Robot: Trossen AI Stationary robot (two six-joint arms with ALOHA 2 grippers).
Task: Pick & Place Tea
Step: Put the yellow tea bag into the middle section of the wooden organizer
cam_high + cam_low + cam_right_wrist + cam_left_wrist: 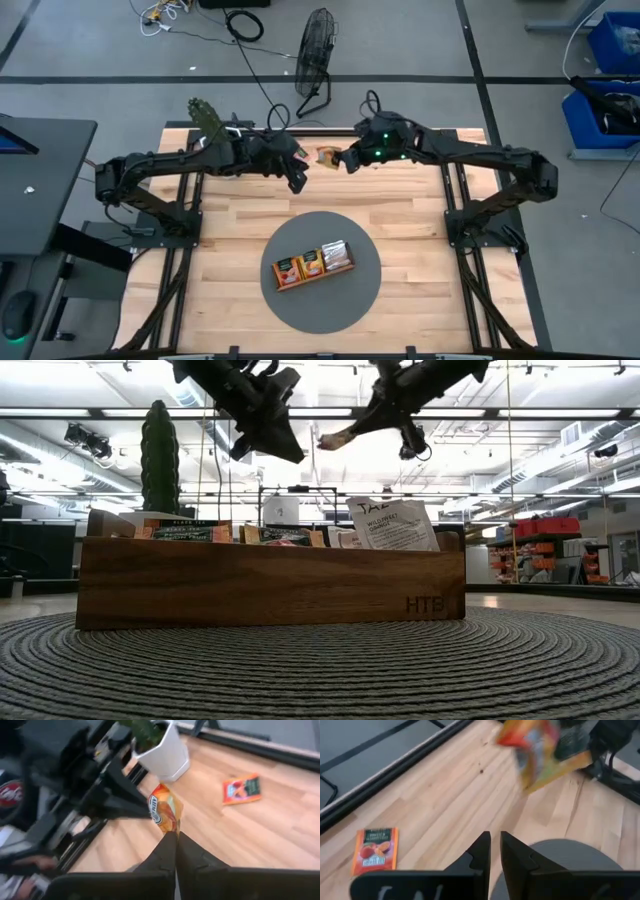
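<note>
My right gripper [172,836] is shut on an orange tea sachet [164,811], high above the table's far middle [327,156]. My left gripper [495,851] hangs just left of it [272,438], its fingers a narrow gap apart with nothing between them. Another orange sachet [375,851] lies flat on the wooden table [242,789]. On a round grey mat [360,300] stands the brown wooden tray [270,585], where several more sachets [312,263] stand upright in the compartments. My right gripper pinches one edge of the sachet [168,827] between its two fingers. The fingers slant downward from the table's right side. The sachet [330,438] sticks out beyond the fingertips toward my left gripper, lifted clear of the table.
A cactus in a white pot [167,752] stands at the table's far left corner [205,115]. A black fan [315,50] is on the floor beyond the far edge. Bare wood lies between the arms and the mat.
</note>
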